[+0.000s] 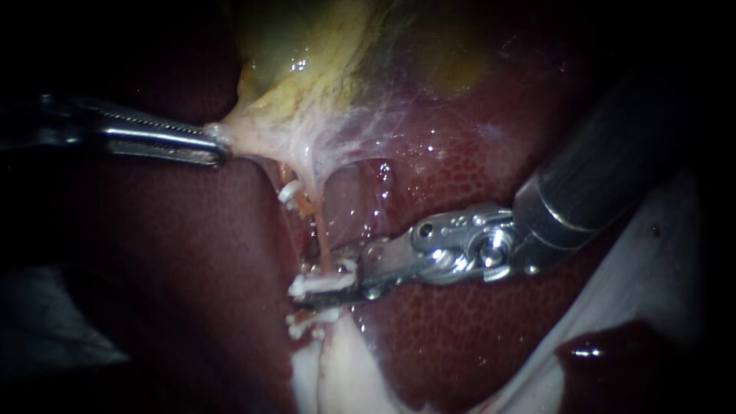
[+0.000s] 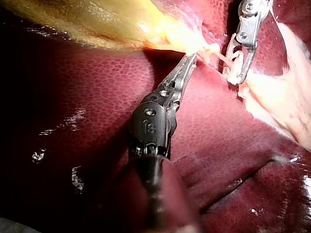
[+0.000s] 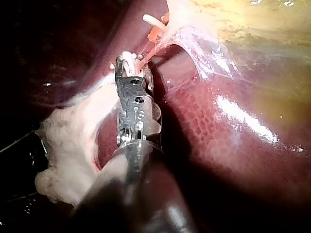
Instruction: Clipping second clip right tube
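The thin pinkish right tube (image 1: 320,230) runs down from the yellow-green gallbladder (image 1: 307,69) over the dark red liver (image 1: 460,322). My left instrument (image 1: 218,146) is shut on the gallbladder's pale lower edge and holds it stretched to the left. My right instrument (image 1: 314,287) comes in from the upper right; its jaws straddle the tube low down and are still open, holding an open white clip (image 1: 326,282). Another white clip (image 1: 290,192) sits higher up, and one more (image 1: 307,320) lies just below the jaws. From the left wrist, the tube (image 2: 224,57) passes between the right instrument's jaws (image 2: 238,73).
Thin whitish webbing (image 1: 360,130) spans between the gallbladder and the liver. Pale fatty tissue (image 1: 337,376) lies below the clips and beside my right instrument (image 3: 63,145). A white sheet (image 1: 652,261) lies at the lower right.
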Robot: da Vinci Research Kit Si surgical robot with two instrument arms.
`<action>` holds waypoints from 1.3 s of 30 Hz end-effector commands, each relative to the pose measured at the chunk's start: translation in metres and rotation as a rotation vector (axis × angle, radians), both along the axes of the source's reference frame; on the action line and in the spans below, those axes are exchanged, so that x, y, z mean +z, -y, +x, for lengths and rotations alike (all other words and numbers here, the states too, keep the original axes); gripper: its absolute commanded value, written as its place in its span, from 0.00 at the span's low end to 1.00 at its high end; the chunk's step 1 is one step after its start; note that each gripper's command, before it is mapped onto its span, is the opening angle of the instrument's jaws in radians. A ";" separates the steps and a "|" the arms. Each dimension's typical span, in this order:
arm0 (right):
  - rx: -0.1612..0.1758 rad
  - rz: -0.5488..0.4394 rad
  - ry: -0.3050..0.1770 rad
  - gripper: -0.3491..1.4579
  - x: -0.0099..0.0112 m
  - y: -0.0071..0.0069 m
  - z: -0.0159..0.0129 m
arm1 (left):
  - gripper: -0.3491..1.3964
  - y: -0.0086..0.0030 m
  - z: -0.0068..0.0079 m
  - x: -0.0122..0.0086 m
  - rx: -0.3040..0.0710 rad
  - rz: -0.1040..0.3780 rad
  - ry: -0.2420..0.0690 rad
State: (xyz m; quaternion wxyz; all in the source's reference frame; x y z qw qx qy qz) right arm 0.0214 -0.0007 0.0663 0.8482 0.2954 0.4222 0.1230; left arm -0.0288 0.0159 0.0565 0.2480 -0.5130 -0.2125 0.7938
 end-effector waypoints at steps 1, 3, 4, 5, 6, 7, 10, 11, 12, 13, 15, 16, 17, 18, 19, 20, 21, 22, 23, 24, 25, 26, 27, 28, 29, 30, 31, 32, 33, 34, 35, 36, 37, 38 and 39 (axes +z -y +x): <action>0.000 -0.001 0.000 0.30 0.0000 0.0000 -0.0001 | 0.00 0.0000 0.0000 0.0000 0.000 0.000 0.000; -0.002 -0.001 0.002 0.35 0.0000 0.0000 -0.0003 | 0.00 0.0000 0.0001 0.0000 0.000 0.000 0.000; -0.001 -0.001 -0.001 0.37 0.0000 0.0000 -0.0004 | 0.00 0.0000 0.0001 0.0000 0.000 0.000 0.000; 0.004 0.004 -0.004 0.38 -0.0001 0.0000 -0.0004 | 0.00 0.0000 0.0001 0.0000 0.000 0.000 0.000; 0.010 0.010 -0.007 0.39 -0.0001 0.0000 -0.0005 | 0.00 0.0000 0.0001 0.0000 0.001 0.000 0.000; 0.019 0.016 -0.016 0.41 -0.0001 -0.0001 -0.0005 | 0.00 0.0000 0.0002 0.0000 0.001 0.000 0.001; 0.039 0.028 -0.037 0.44 -0.0001 -0.0001 -0.0006 | 0.00 0.0000 0.0003 -0.0001 0.002 0.000 0.001; 0.053 0.039 -0.048 0.44 0.0000 -0.0002 -0.0006 | 0.00 0.0000 0.0004 -0.0001 0.002 0.000 0.001; 0.070 0.055 -0.058 0.45 0.0000 -0.0002 -0.0006 | 0.00 0.0000 0.0004 -0.0001 0.002 0.000 0.001; 0.092 0.077 -0.073 0.45 0.0001 -0.0002 -0.0007 | 0.00 0.0000 0.0004 -0.0001 0.002 0.000 0.001; 0.123 0.110 -0.090 0.46 0.0002 -0.0003 -0.0009 | 0.00 0.0001 0.0004 -0.0001 0.002 0.000 0.001; 0.133 0.121 -0.096 0.46 0.0003 -0.0004 -0.0009 | 0.00 0.0001 0.0004 -0.0001 0.002 0.000 0.002; 0.155 0.148 -0.104 0.46 0.0004 -0.0005 -0.0010 | 0.00 0.0001 0.0005 -0.0001 0.005 -0.005 0.002; 0.167 0.175 -0.118 0.46 0.0006 -0.0005 -0.0010 | 0.00 0.0000 0.0005 -0.0001 0.005 -0.005 0.002; 0.177 0.201 -0.131 0.47 0.0007 -0.0005 -0.0011 | 0.00 0.0000 0.0005 -0.0001 0.005 -0.005 0.002; 0.184 0.241 -0.160 0.47 0.0009 -0.0006 -0.0011 | 0.00 0.0000 0.0005 -0.0001 0.005 -0.005 0.002; 0.186 0.271 -0.175 0.47 0.0011 -0.0006 -0.0012 | 0.00 0.0000 0.0005 -0.0001 0.005 -0.005 0.003; 0.185 0.295 -0.194 0.47 0.0011 -0.0006 -0.0012 | 0.00 0.0000 0.0005 -0.0001 0.005 -0.005 0.003; 0.176 0.327 -0.216 0.46 0.0012 -0.0007 -0.0012 | 0.00 0.0000 0.0005 -0.0001 0.005 -0.005 0.003; 0.175 0.352 -0.229 0.46 0.0013 -0.0007 -0.0012 | 0.00 0.0000 0.0005 -0.0001 0.005 -0.005 0.003; 0.167 0.374 -0.245 0.46 0.0013 -0.0007 -0.0012 | 0.00 0.0000 0.0005 -0.0001 0.005 -0.005 0.003; 0.162 0.394 -0.260 0.45 0.0013 -0.0006 -0.0012 | 0.00 0.0000 0.0005 -0.0001 0.005 -0.005 0.003; 0.158 0.401 -0.272 0.45 0.0013 -0.0006 -0.0011 | 0.00 0.0000 0.0005 -0.0001 0.005 -0.005 0.003; 0.152 0.409 -0.282 0.44 0.0013 -0.0006 -0.0010 | 0.00 0.0000 0.0005 -0.0001 0.005 -0.004 0.003; 0.150 0.415 -0.290 0.44 0.0013 -0.0005 -0.0008 | 0.00 0.0000 0.0005 -0.0002 0.005 -0.004 0.003; 0.150 0.420 -0.298 0.44 0.0013 -0.0005 -0.0005 | 0.00 -0.0002 0.0006 -0.0003 0.008 -0.002 0.005; 0.152 0.418 -0.301 0.44 0.0012 -0.0005 -0.0004 | 0.00 -0.0004 0.0007 -0.0004 0.008 -0.001 0.006; 0.152 0.416 -0.305 0.44 0.0012 -0.0004 -0.0003 | 0.00 -0.0006 0.0007 -0.0005 0.006 0.000 0.005; 0.152 0.416 -0.308 0.44 0.0011 -0.0003 -0.0001 | 0.00 -0.0008 0.0008 -0.0006 0.007 0.001 0.006; 0.151 0.416 -0.309 0.44 0.0010 -0.0003 0.0001 | 0.00 -0.0008 0.0009 -0.0007 0.005 0.001 0.004; 0.153 0.416 -0.311 0.44 0.0010 -0.0002 0.0003 | 0.00 -0.0008 0.0009 -0.0007 0.005 0.001 0.004; 0.154 0.417 -0.313 0.44 0.0010 -0.0002 0.0005 | 0.00 -0.0008 0.0009 -0.0007 0.004 0.001 0.004; 0.157 0.417 -0.318 0.44 0.0011 -0.0002 0.0008 | 0.00 -0.0007 0.0008 -0.0006 0.004 0.000 0.004; 0.158 0.418 -0.321 0.44 0.0011 -0.0001 0.0009 | 0.00 -0.0007 0.0008 -0.0006 0.004 0.000 0.004; 0.160 0.418 -0.323 0.44 0.0012 -0.0001 0.0012 | 0.00 -0.0008 0.0008 -0.0006 0.004 0.000 0.003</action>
